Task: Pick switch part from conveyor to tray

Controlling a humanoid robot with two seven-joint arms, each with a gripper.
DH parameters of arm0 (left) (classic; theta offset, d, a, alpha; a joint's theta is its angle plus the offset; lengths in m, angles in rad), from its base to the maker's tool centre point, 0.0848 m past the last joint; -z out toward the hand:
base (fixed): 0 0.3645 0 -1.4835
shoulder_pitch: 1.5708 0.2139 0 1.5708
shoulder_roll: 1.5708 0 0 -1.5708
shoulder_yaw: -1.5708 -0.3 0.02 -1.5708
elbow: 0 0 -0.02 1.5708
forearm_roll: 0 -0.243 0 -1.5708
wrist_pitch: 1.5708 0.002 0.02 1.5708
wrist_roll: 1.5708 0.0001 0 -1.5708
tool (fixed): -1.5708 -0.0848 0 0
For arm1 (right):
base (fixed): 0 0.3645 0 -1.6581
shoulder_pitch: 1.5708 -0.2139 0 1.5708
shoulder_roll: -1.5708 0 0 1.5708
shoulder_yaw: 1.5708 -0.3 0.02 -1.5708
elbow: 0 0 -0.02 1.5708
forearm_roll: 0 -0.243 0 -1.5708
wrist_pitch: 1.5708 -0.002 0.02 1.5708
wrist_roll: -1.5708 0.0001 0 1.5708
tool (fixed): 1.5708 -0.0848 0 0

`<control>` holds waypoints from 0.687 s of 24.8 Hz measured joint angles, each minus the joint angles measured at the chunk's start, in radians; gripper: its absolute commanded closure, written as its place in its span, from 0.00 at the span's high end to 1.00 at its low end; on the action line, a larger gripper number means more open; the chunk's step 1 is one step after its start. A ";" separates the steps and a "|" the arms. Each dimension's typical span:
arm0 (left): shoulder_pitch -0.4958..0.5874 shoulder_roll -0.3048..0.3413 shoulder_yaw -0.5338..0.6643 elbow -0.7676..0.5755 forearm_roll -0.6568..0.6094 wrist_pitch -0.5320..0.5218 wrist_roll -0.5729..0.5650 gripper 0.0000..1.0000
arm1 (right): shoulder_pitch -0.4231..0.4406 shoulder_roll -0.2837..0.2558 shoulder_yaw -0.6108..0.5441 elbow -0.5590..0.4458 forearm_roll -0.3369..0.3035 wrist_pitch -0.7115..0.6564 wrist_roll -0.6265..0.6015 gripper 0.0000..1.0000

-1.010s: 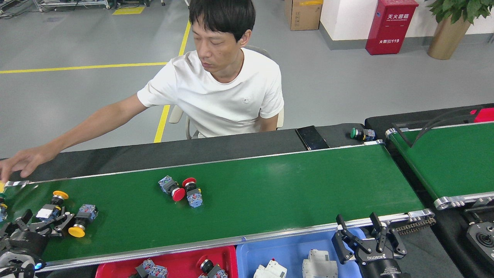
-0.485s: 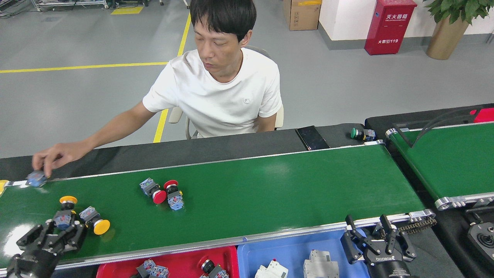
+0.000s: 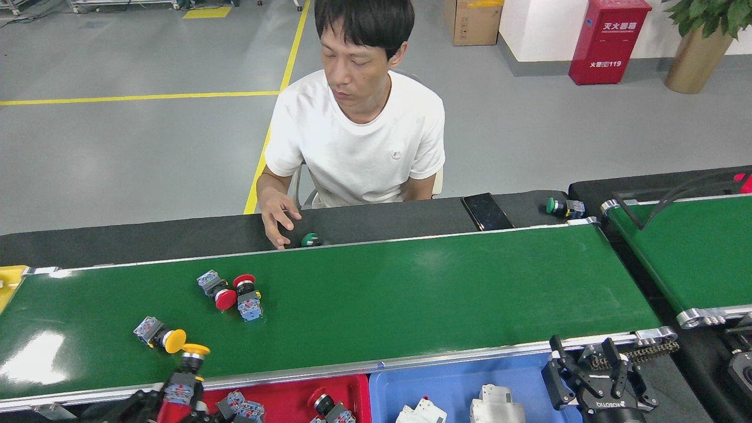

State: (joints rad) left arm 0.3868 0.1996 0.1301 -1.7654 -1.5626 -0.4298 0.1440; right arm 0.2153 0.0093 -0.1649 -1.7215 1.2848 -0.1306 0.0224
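Trays sit nearest you: a glossy red tray (image 3: pixel 282 399) with a few button switches inside, and beside it a blue tray (image 3: pixel 435 382) holding blocky white parts. Your left gripper (image 3: pixel 183 392), dark and half cut by the lower edge, is clamped on a yellow-capped switch part (image 3: pixel 189 367) with a black neck and blue-grey body, held upright over the near silver rail, right at the red tray's edge. Your right gripper (image 3: pixel 593 373) hangs with black fingers spread and nothing between them, by the blue tray's far corner. On the conveyor (image 3: pixel 411 294), a smooth shiny green belt, you see another yellow mushroom switch (image 3: pixel 160 335) lying on its side, and further in two red-capped switches (image 3: pixel 232 294) touching. Beyond the far rail, a person's hand (image 3: pixel 276 217) rests on the matte black strip beside a small green button (image 3: pixel 310 239).
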 measured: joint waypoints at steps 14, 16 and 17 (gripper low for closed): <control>0.000 -0.083 0.203 0.015 0.049 -0.044 0.001 1.00 | 0.008 0.000 -0.001 0.000 -0.001 -0.003 -0.002 0.94; -0.001 -0.113 0.289 0.045 0.076 -0.044 -0.024 1.00 | 0.009 0.000 -0.001 0.000 -0.001 -0.003 -0.002 0.94; -0.004 -0.119 0.328 0.062 0.095 -0.044 -0.045 1.00 | 0.009 0.000 -0.001 0.000 -0.001 -0.003 -0.002 0.94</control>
State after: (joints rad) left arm 0.3824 0.0808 0.4578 -1.7030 -1.4672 -0.4741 0.0986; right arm 0.2247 0.0093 -0.1656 -1.7215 1.2838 -0.1335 0.0202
